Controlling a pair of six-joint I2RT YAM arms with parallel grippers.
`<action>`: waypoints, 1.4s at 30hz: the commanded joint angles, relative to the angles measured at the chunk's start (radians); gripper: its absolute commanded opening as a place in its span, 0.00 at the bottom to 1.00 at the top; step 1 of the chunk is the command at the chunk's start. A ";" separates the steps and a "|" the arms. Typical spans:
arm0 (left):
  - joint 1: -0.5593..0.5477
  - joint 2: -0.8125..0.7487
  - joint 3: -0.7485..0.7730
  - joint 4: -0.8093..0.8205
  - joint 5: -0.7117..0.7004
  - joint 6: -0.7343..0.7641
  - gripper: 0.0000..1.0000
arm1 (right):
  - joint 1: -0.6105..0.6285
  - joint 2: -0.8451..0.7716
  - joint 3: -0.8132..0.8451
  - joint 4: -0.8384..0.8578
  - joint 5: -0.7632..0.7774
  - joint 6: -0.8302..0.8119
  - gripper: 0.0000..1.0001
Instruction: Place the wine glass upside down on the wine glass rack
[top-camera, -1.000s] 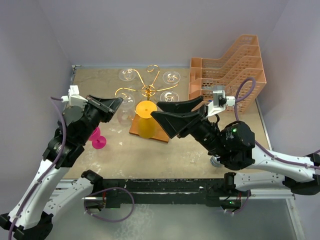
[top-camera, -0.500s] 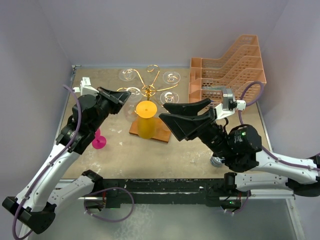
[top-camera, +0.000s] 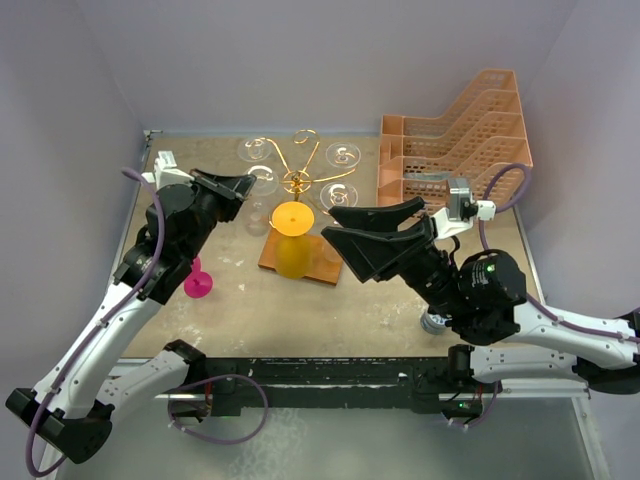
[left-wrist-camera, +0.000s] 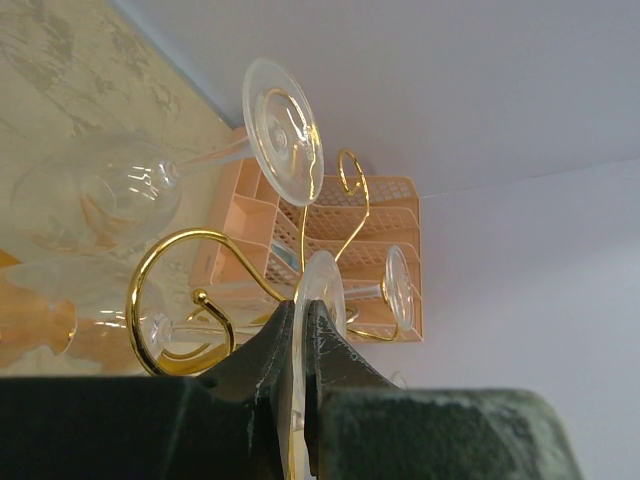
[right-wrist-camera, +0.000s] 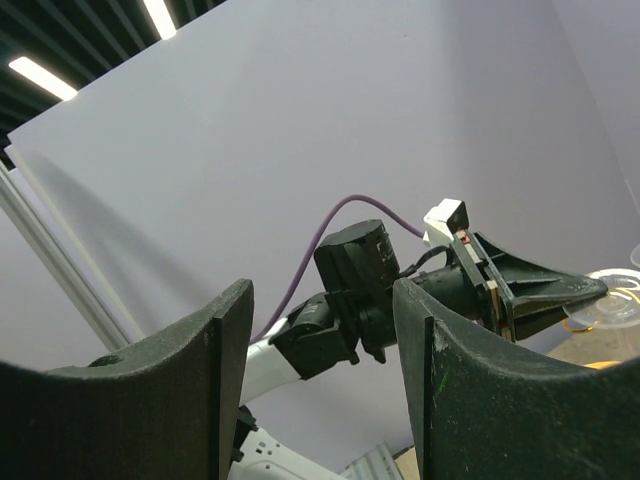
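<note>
Nearest me, a black rail (top-camera: 330, 385) runs along the front of the bench (top-camera: 300, 310), whose tan top is mottled and scuffed pale in patches. A pink goblet (top-camera: 197, 285) sits on it at the left, partly under the left arm (top-camera: 130, 290). The right arm (top-camera: 480, 290) reaches in from the right. The right jaws stand wide apart with nothing between them, above the bench just right of the wooden base (top-camera: 320, 262) of the wine glass rack (top-camera: 296, 180). Above that base a yellow goblet (top-camera: 292, 245) hangs upside down.

Just behind, the left jaws are clamped tight on the clear foot of the wine glass (left-wrist-camera: 318, 290). It hangs bowl-down at the rack's front left, just beside one gold curl; whether its stem sits in the curl I cannot tell. Other clear glasses (top-camera: 343, 155) hang from the farther curls. A peach lattice tray stack (top-camera: 460, 140) fills the back right corner. Pale lilac walls (top-camera: 300, 60) close the bench in on three sides.
</note>
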 joint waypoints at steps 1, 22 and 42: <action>0.003 -0.016 0.052 0.084 -0.064 -0.017 0.00 | 0.003 -0.007 -0.001 0.053 -0.003 0.012 0.60; 0.003 -0.020 0.074 0.034 -0.209 0.029 0.00 | 0.002 0.018 0.002 0.041 -0.007 0.023 0.61; 0.003 -0.069 0.074 -0.044 -0.126 0.060 0.00 | 0.003 0.034 0.012 0.030 -0.010 0.029 0.60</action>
